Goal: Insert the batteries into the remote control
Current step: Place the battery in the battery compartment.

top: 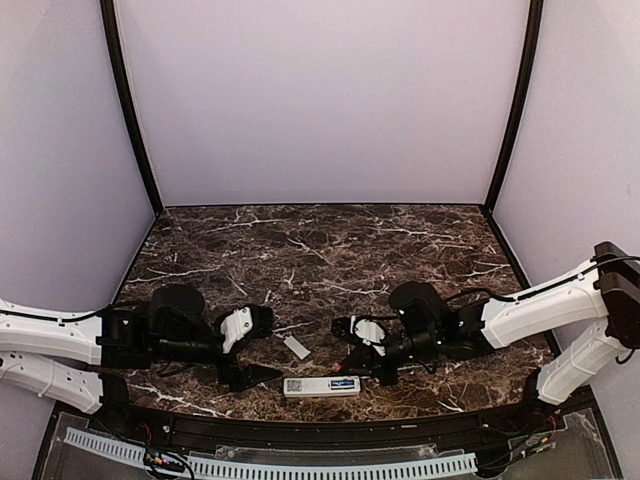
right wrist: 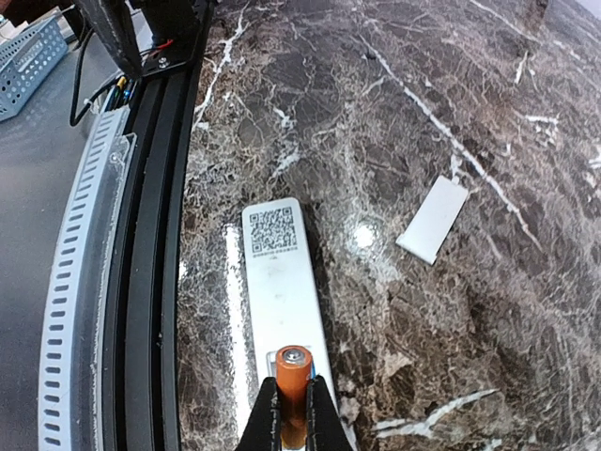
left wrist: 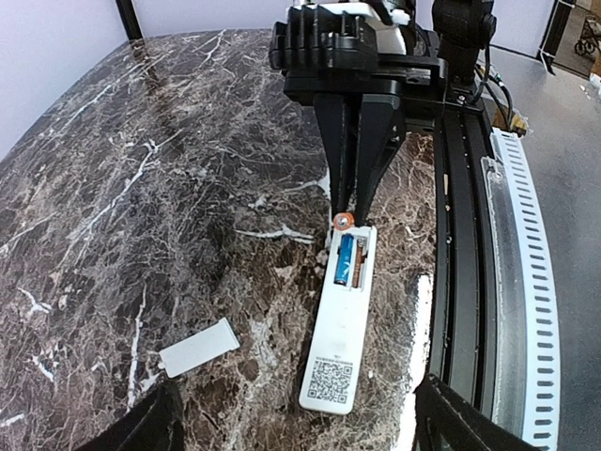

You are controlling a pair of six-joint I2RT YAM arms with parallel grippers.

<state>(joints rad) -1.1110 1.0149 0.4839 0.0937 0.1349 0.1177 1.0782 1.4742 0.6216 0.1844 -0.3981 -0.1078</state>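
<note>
The white remote control (top: 322,387) lies back-side up near the table's front edge, with a QR sticker at one end and its battery bay open at the other. In the left wrist view the blue battery (left wrist: 346,260) lies in the bay of the remote (left wrist: 338,338). My right gripper (right wrist: 291,413) is shut on the orange-red battery (right wrist: 293,376) and holds it tilted over the bay end of the remote (right wrist: 280,282). It also shows in the left wrist view (left wrist: 352,197) with the battery tip (left wrist: 344,222). My left gripper (top: 264,346) is open and empty, left of the remote.
A small white battery cover (top: 295,347) lies loose on the marble behind the remote; it also shows in the left wrist view (left wrist: 197,348) and the right wrist view (right wrist: 432,219). A black rail (left wrist: 460,235) and a perforated white strip (left wrist: 526,282) run along the table's front edge.
</note>
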